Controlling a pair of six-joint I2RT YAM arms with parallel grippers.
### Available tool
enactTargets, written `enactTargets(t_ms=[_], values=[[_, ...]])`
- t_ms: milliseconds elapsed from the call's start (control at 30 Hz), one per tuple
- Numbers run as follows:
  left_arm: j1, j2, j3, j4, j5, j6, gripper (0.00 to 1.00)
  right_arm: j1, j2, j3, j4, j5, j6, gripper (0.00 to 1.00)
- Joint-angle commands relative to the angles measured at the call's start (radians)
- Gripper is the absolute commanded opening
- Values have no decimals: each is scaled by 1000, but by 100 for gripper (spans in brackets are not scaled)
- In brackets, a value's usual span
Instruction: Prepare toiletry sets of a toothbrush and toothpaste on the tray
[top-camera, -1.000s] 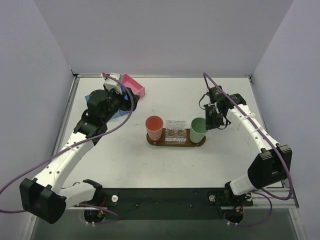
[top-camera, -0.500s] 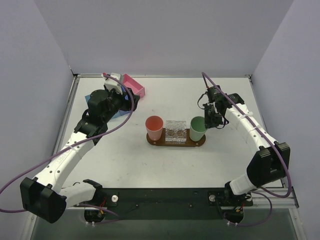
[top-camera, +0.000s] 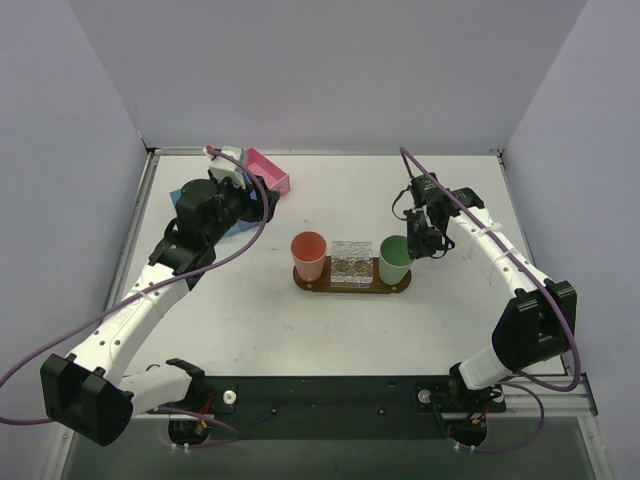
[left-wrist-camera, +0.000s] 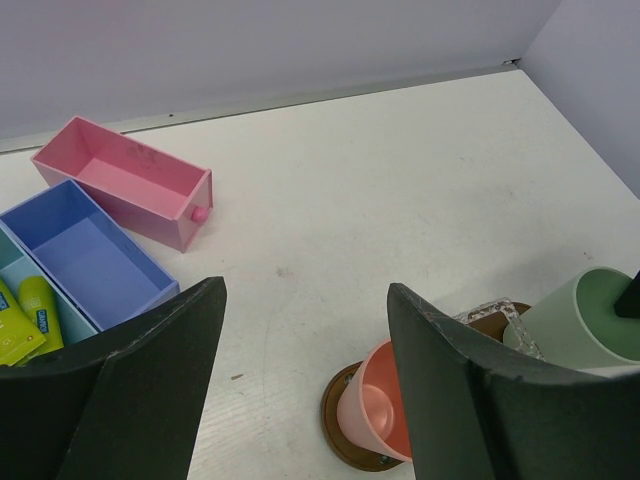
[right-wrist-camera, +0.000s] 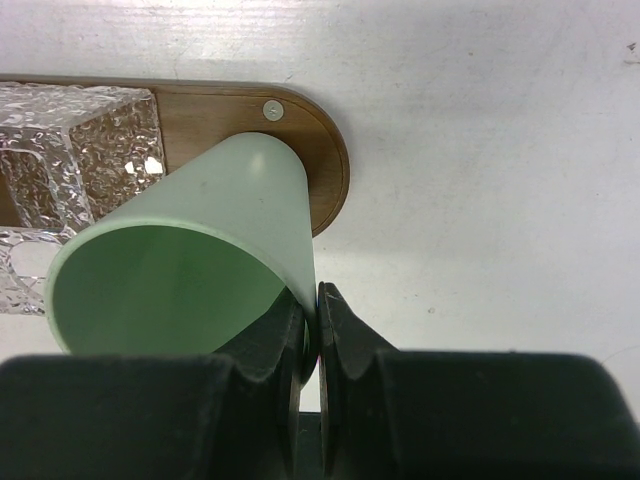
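Note:
The dark brown tray lies mid-table and also shows in the right wrist view. A green cup stands at its right end. My right gripper is shut on the green cup's rim, one finger inside and one outside. My left gripper is open and empty over the bins at the back left. Two yellow-green toothpaste tubes lie in a light blue bin at the left edge of the left wrist view. No toothbrush is in view.
A salmon-pink cup stands on the tray's left end and a clear textured block sits in its middle. A pink bin and a blue bin lie side by side at the back left.
My right gripper and the green cup have barely moved. The left arm has not moved.

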Motion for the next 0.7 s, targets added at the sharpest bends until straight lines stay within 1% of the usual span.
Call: enactTargets(t_ms=[0, 200, 233, 267, 333, 367, 467, 667], values=[[-6, 1, 8, 40, 3, 15, 76, 6, 6, -14, -10, 23, 11, 0], [-5, 2, 8, 40, 3, 15, 76, 6, 11, -16, -5, 22, 14, 0], [-5, 4, 8, 40, 3, 15, 76, 6, 11, -16, -5, 20, 14, 2], [-5, 2, 10, 40, 3, 15, 76, 6, 11, -16, -5, 22, 14, 7], [-5, 5, 10, 40, 4, 15, 76, 7, 9, -16, -5, 20, 12, 12], [-5, 4, 8, 40, 3, 15, 76, 6, 9, -16, -5, 20, 14, 15], [-5, 5, 8, 40, 4, 15, 76, 6, 6, -13, -5, 20, 12, 21], [-5, 11, 14, 36, 9, 15, 76, 7, -3, -9, -5, 22, 14, 29]])
